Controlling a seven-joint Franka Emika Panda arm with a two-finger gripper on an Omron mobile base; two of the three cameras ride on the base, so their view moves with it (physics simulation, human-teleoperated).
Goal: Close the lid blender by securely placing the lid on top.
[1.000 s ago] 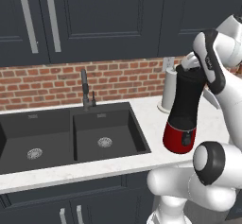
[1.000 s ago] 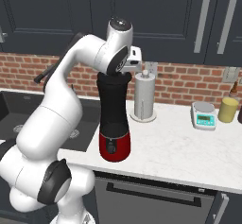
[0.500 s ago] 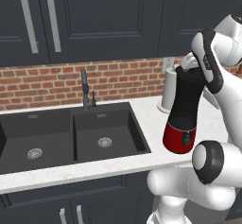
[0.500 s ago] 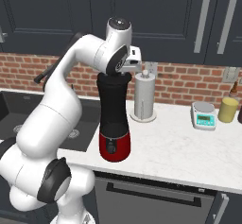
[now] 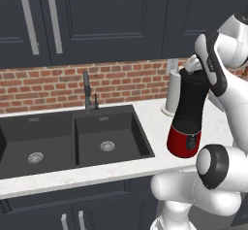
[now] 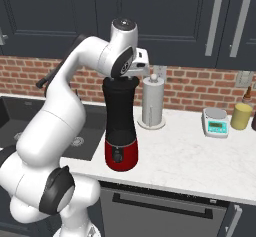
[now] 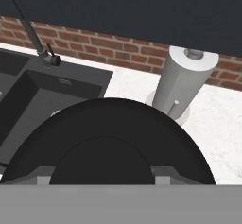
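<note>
**Blender station, counter right of the sink**

Blender (image 6: 120,126): black jar on a red base, upright near the front edge of the white counter (image 6: 200,156).
Lid (image 7: 106,147): black round cap on top of the jar, directly under the hand; seen from above as a dark disc with a smaller raised centre.
Paper-towel roll (image 6: 153,102): upright on its stand, just behind and to the right of the blender, close to the hand.
Sink (image 5: 72,139): dark double basin to the left, tap (image 5: 87,89) at the brick wall.
Kitchen scale (image 6: 216,122) and yellow jar (image 6: 241,116): close together, far right on the counter.
Gripper (image 6: 125,78): pointing down at the jar's top. Fingers hidden; cannot tell whether spread or pinching the lid.
</note>
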